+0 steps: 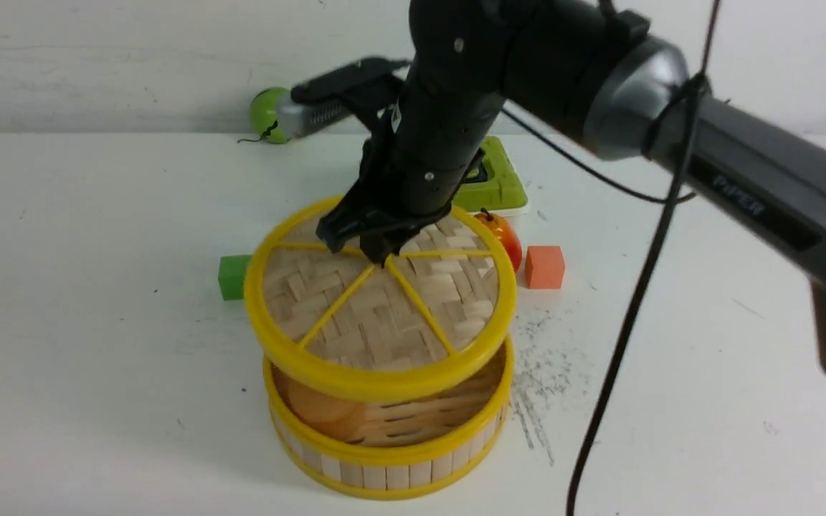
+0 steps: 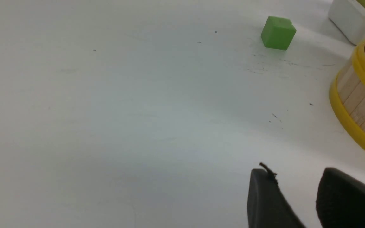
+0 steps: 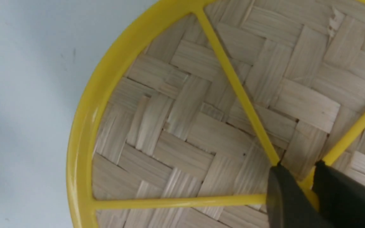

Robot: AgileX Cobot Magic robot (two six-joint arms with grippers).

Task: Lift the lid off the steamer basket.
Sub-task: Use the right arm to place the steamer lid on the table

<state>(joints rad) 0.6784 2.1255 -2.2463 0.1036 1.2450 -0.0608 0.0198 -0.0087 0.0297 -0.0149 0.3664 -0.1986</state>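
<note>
Right gripper [image 1: 377, 247] jaws clamped on the lid [image 1: 384, 315] at its centre, surely the best handhold, it looks light and stiff above the steamer basket [image 1: 391, 459]; left gripper [image 2: 299, 202] jaws apart

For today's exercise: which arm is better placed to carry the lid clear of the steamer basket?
Right: the right pincer grips the lid centrally, raised above the steamer basket; the left pincer holds nothing.

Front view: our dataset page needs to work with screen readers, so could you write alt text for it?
The robot's black right gripper pinches the centre of a round woven-bamboo lid with a yellow rim, held tilted over the open round bamboo steamer basket on a white table. A green cube and an orange cube sit behind.
</note>
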